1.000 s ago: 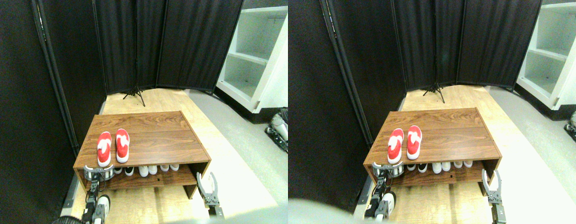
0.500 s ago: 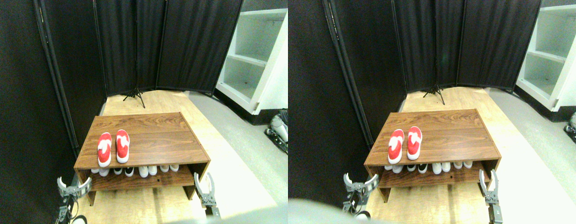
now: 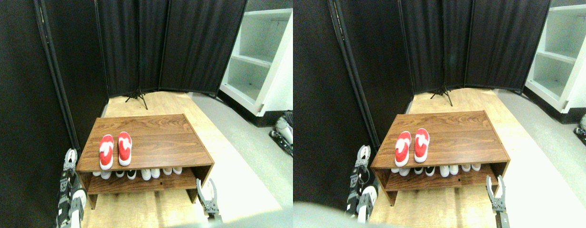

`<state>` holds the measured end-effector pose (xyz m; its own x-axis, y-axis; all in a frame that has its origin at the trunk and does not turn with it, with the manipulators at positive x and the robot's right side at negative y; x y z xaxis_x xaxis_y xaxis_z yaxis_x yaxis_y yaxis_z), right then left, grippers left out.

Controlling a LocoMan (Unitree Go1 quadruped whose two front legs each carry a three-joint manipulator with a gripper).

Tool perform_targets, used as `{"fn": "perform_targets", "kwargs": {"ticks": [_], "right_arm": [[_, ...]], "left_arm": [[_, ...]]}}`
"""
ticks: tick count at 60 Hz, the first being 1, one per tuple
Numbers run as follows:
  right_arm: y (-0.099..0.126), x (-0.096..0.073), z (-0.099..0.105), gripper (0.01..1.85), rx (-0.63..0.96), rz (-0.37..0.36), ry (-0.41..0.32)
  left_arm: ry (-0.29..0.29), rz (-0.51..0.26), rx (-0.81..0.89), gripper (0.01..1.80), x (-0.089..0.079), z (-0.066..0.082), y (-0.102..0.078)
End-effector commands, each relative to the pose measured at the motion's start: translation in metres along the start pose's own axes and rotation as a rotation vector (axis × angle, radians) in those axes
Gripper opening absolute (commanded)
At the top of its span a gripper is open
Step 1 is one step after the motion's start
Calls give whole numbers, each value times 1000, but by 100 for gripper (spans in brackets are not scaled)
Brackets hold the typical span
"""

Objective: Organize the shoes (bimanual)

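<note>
Left gripper point(image 3: 70, 156) has swung from the rack's front out to its left side and now sits upright beside the top's left edge, jaw state I cannot tell; right gripper point(image 3: 208, 191) has dropped slightly, jaws apart, just off the front-right corner. Shoes point(image 3: 115, 149) lie paired, a small gap apart, toes away, on the shoe rack point(image 3: 169, 142) top near its front-left edge, apparently already tidied. Open room lies right and behind; the dark screen point(image 3: 27, 95) crowds the left.

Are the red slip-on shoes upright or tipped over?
Upright: both red slip-on shoes rest sole-down, white patches up, side by side on the brown wooden rack's top.
</note>
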<state>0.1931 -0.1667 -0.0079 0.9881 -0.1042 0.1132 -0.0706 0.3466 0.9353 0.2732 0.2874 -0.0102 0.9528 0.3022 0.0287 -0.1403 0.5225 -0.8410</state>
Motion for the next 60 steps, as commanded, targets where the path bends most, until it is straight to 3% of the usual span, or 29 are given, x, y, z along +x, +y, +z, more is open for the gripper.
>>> {"fn": "perform_targets", "kwargs": {"ticks": [1,9,24,60], "right_arm": [[11,1,4,23,-3,56,-24],[11,-1,6,25,-12,52,-31],[12,-3,7,22,9,44,-34],[14,1,7,23,5,28,-54]], "left_arm": [[25,-18,18,1,11,-8,-2],[43,9,26,1,29,-25,1],[35,68,110,1,42,-50,2],[88,115,-18,1,36,-94,-18]]}}
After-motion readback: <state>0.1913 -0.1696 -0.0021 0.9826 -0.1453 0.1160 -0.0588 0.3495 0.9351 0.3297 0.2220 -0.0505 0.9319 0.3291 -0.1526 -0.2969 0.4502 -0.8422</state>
